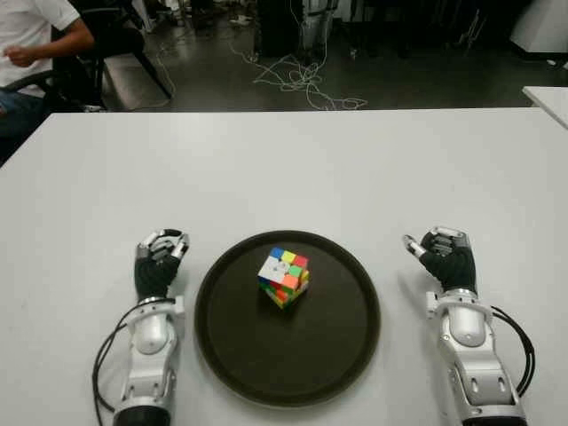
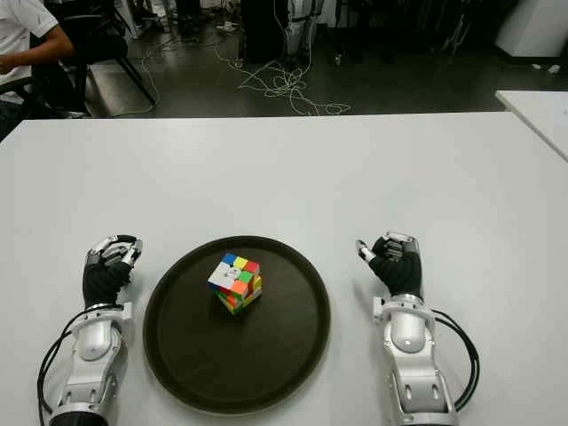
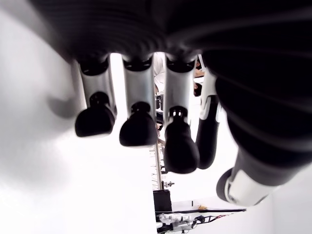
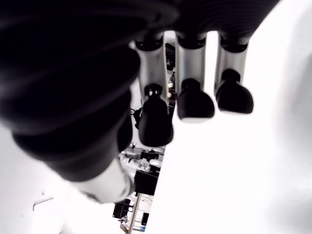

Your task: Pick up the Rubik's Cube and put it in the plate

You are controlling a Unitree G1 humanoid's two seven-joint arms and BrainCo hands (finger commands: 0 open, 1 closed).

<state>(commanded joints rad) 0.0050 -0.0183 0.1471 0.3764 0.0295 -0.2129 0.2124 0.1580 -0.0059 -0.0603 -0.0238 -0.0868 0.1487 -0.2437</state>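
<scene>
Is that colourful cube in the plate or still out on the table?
In. The Rubik's Cube sits inside the dark round plate, near its middle.

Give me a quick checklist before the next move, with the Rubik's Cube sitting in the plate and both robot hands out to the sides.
1. Rubik's Cube inside the plate: ok.
2. Cube clear of the rim, near the middle: ok.
3. Left robot hand holds nothing, fingers curled: ok.
4. Right robot hand holds nothing, fingers curled: ok.
5. Both hands beside the plate, not over it: ok.
6. Hands touching the table: cannot tell.
</scene>
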